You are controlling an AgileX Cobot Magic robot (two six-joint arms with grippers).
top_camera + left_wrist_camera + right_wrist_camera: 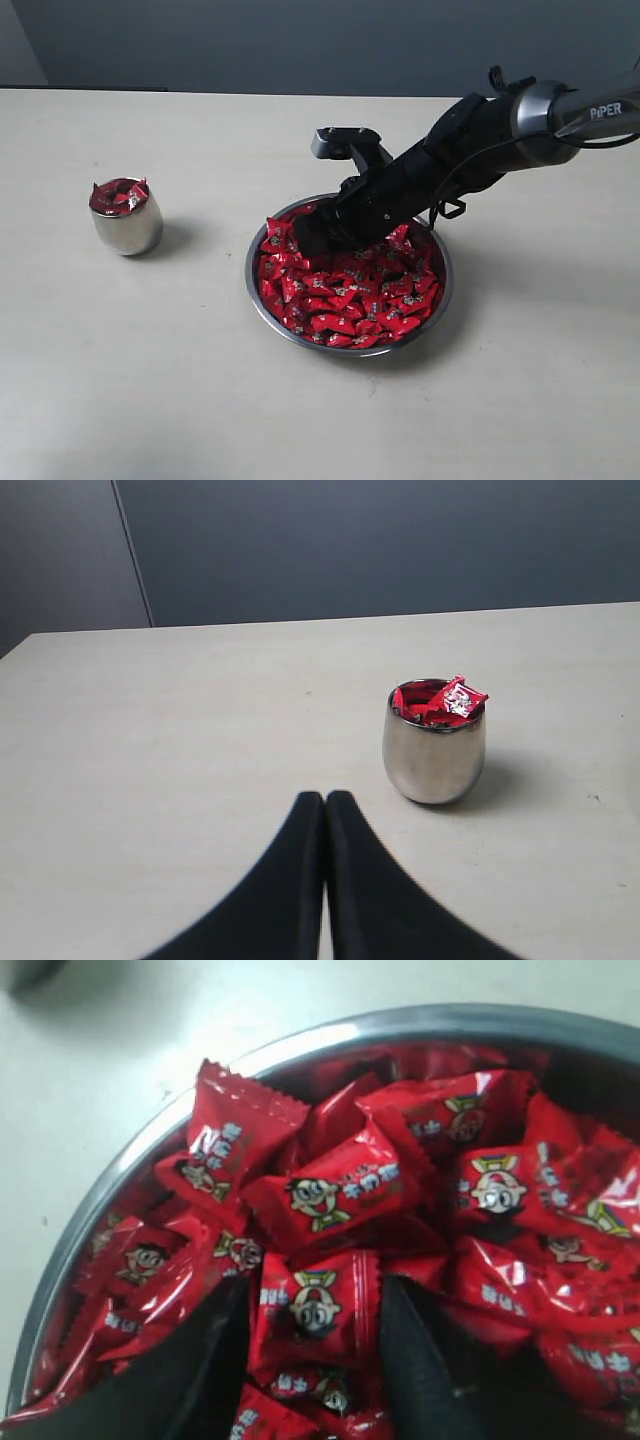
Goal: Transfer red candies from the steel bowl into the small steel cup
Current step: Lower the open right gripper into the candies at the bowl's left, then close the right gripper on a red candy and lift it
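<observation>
Right tool point(305, 235) down in bowl point(262, 305), spread over candies point(350, 300); left tool point(324, 800) pressed together.
Right arm comes in from the right of the exterior view, with the tool tip on the candies at the bowl's far-left side. Right wrist view shows fingers point(200, 1360) spread with one candy point(315, 1310) between them, its edges right at both fingers; can't tell if it's squeezed. Bowl is heaped full and sits mid-bench point(150, 380). Cup point(127, 228) stands upright, well left of the bowl, packed to the rim, with top candy point(458, 698) poking above it. Left tool is well up over bare bench near the cup, not touching it, holding nothing.
</observation>
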